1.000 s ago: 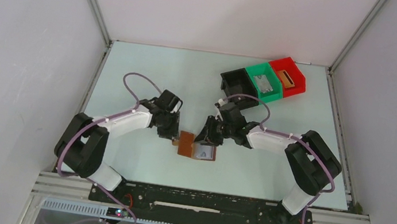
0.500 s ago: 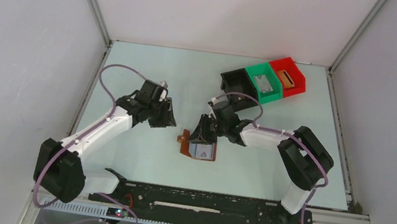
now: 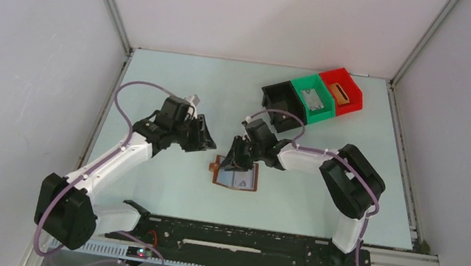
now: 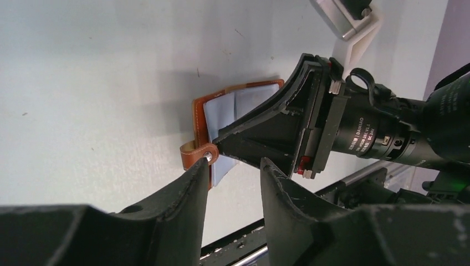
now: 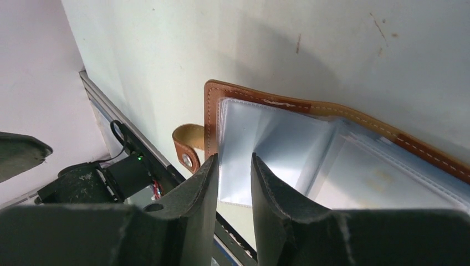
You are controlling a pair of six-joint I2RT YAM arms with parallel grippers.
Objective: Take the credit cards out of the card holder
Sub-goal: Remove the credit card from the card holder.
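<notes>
Because the right gripper (image 5: 234,158) is poised with its jaws slightly parted and nothing visibly caught, its tips meet only the clear sleeves (image 5: 266,144) of the open card holder (image 5: 213,111), which lies flat on the table (image 5: 221,44). No credit cards can be made out under the glare, so closing here could pinch an empty sleeve and drag the whole holder along. Just left of the fingers, the strap tab (image 5: 185,147) might snag. Farther left, the left gripper (image 4: 235,166) is released, empty and well apart from the holder, so nothing pins it down. Far behind the tool stand the green bin (image 3: 305,89) and red bin (image 3: 355,92).
</notes>
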